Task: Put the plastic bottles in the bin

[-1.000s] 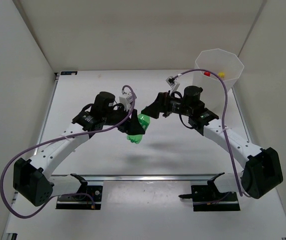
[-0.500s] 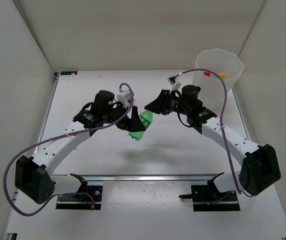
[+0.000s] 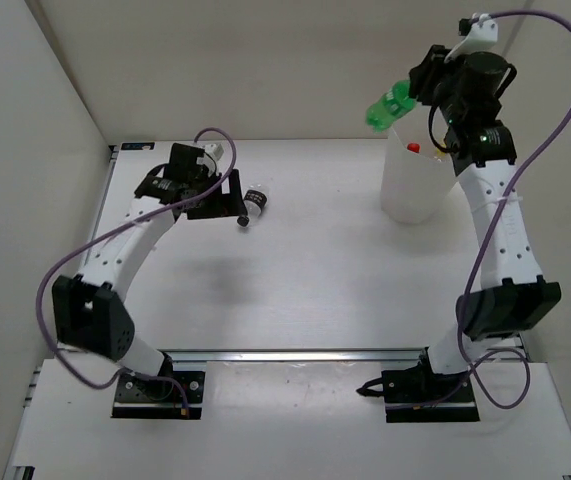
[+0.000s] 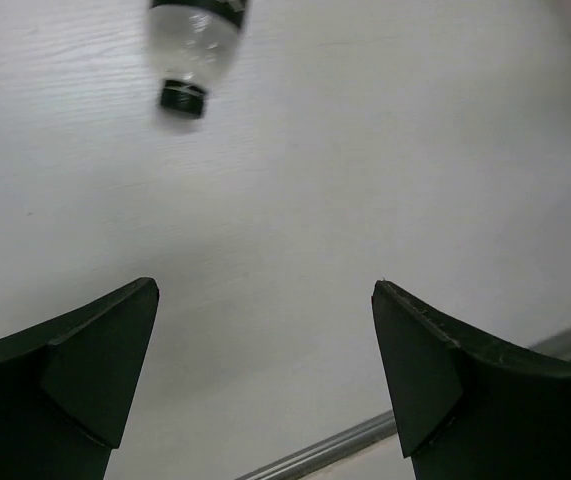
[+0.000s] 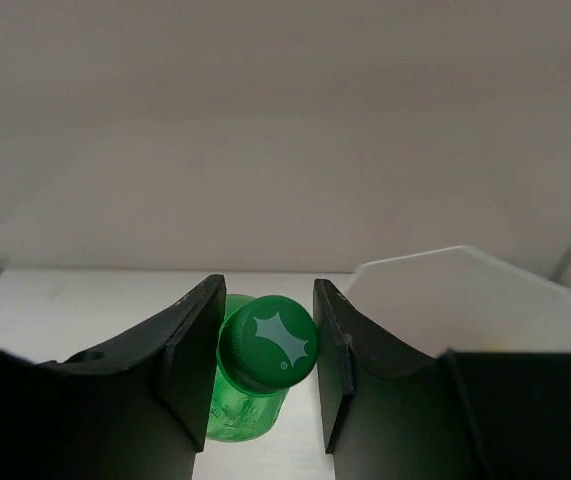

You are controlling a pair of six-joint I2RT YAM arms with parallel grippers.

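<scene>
While the right gripper (image 5: 267, 312) pinches the green bottle (image 3: 389, 104) by its capped neck, its body slants out beyond the bin's (image 3: 410, 195) left-arm-side rim, not over the opening.

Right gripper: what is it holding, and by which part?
The right gripper holds the green bottle by its cap end, fingers shut on either side of the cap.

bin (image 3: 417, 190): upper right of the top view, standing on the table (image 3: 315, 270) near its far right corner.
raised bottle (image 3: 389, 104): tilted above the bin's left rim, between the jaws of the right gripper (image 3: 423, 86).
lying bottle (image 3: 253, 207): upper left of centre, on the table, just right of the left gripper (image 3: 231, 200).
</scene>
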